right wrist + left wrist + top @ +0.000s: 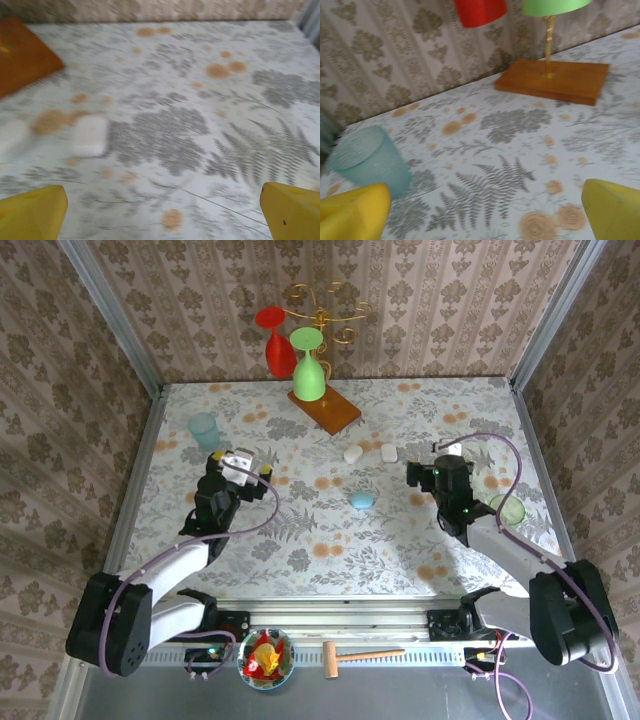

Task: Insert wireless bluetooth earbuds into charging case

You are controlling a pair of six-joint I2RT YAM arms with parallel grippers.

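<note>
Both jaws stand spread wide with nothing between them: the left end effector (482, 217) looks past a blue cup (367, 160) at its 10 o'clock, while the right end effector (162, 210) faces two white cases (90, 135) lying side by side at its 10 o'clock. A pale blue case (361, 500) sits near the middle of the counter (300, 540). The earbuds I cannot pick out (too small against the flowered pattern). Such buds are probably very light, hard and slick, likely to squirt from a pinch, so a gentle grip across the widest part seems best. The smooth cases may slide and need steadying by their long sides.
</note>
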